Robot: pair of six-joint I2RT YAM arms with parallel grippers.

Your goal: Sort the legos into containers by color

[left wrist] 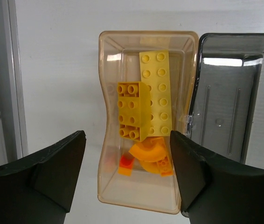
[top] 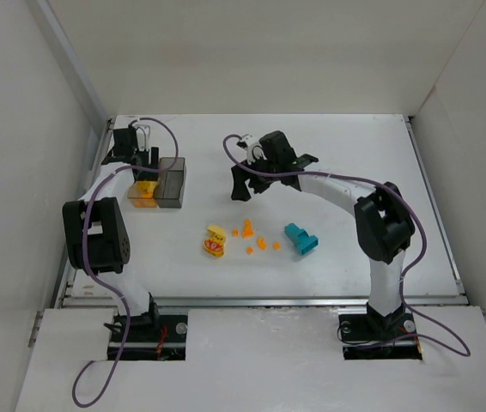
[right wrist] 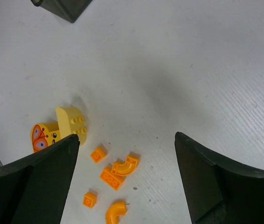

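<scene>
Showing the sorting table point(top: 355, 172) from above, with both wrist views as insets.

**Containers.** Two adjoining boxes stand at about 10 o'clock on the table. The amber box point(top: 144, 193) has the grey box point(top: 172, 182) touching it at 3 o'clock.

**Left arm.** The left gripper point(top: 142, 159) hangs over the amber box point(left wrist: 105, 116). Its jaws are spread apart with nothing between them, and the fingers point(left wrist: 52, 177) are over the box's far end. Inside lie a long yellow brick point(left wrist: 157, 88) and a darker yellow brick point(left wrist: 131, 109) tilted against it. At 6 o'clock of these are an orange curved piece point(left wrist: 148, 154) and a small orange bit point(left wrist: 126, 163). No pieces show in the visible part of the grey box point(left wrist: 225, 107).

**Right arm.** The right gripper point(top: 245, 182) is poised above the table at 12 o'clock of the loose pieces. Its jaws are also parted and grasp nothing. Its fingers point(right wrist: 43, 182) frame bare table and part of the scatter.

**Unsorted legos.** The orange bits point(top: 247, 229) lie scattered just toward 6 o'clock of the table's centre. The yellow piece with red marks point(top: 215, 242) sits at 9 o'clock of them, and the teal block point(top: 301, 239) at 3 o'clock, apart from the bits. The right wrist view shows the marked yellow piece point(right wrist: 52, 133) on its side, with the orange bits point(right wrist: 98, 153) near it, two of them curved.
</scene>
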